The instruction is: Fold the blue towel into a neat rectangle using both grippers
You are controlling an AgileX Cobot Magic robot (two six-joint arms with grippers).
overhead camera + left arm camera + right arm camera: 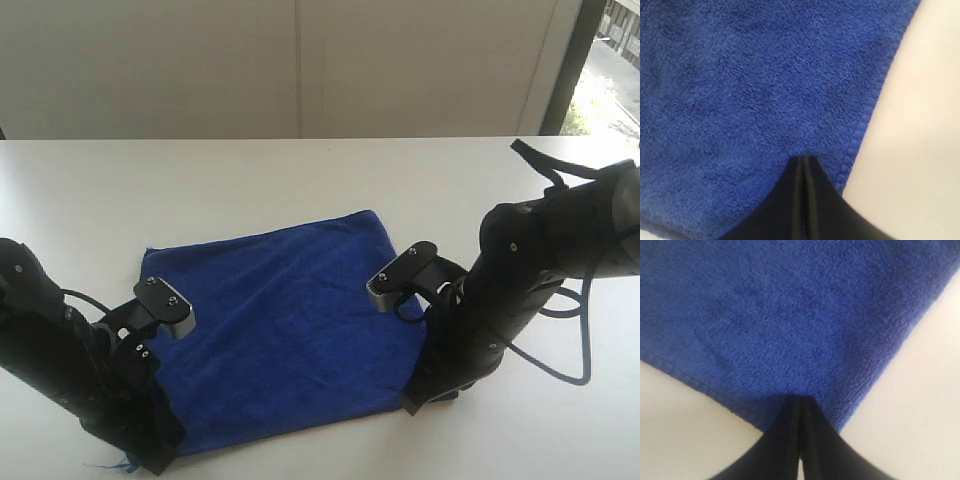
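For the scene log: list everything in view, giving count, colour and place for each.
blue towel: one, blue, spread flat on the middle of the table
table: one, white, under everything
wall: one, pale beige, behind the table
window: one, bright, far right corner
cable: one, black, looped on the table beside the right arm
left gripper: one, black, closed at the towel's near left corner
right gripper: one, black, closed at the towel's near right corner

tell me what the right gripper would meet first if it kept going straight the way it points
The blue towel: the right gripper, jaws shut, points into its corner. Whether it already touches the cloth is unclear.
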